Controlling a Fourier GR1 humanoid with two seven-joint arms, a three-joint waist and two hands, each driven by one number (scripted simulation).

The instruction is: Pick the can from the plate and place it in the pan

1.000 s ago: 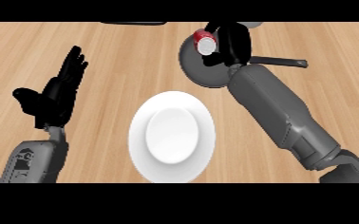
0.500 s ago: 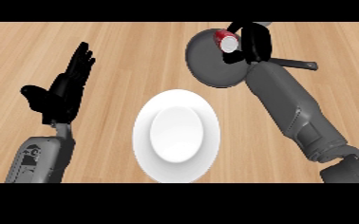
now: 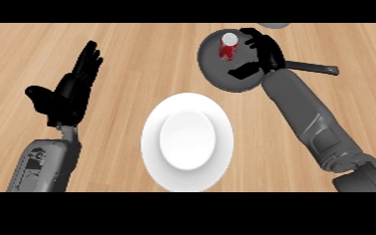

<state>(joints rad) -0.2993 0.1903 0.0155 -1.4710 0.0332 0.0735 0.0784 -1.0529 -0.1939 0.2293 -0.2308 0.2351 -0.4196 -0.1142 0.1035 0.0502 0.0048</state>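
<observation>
left hand [image 3: 70,87]: fingers straight, resting | right hand [image 3: 262,55]: extended, fingers spread apart

Two grey forearms, matte, rounded shells with visible panel seams. Left forearm [image 3: 46,164] shows a lighter grey inset panel with dark cutouts near the wrist end. Right forearm [image 3: 308,117] is darker grey, segmented. Left hand [image 3: 67,92] and right hand [image 3: 263,55] are both all-black with slim fingers.

The can [image 3: 229,46] stands in the pan [image 3: 220,72], behind and right of the plate [image 3: 188,142].
</observation>
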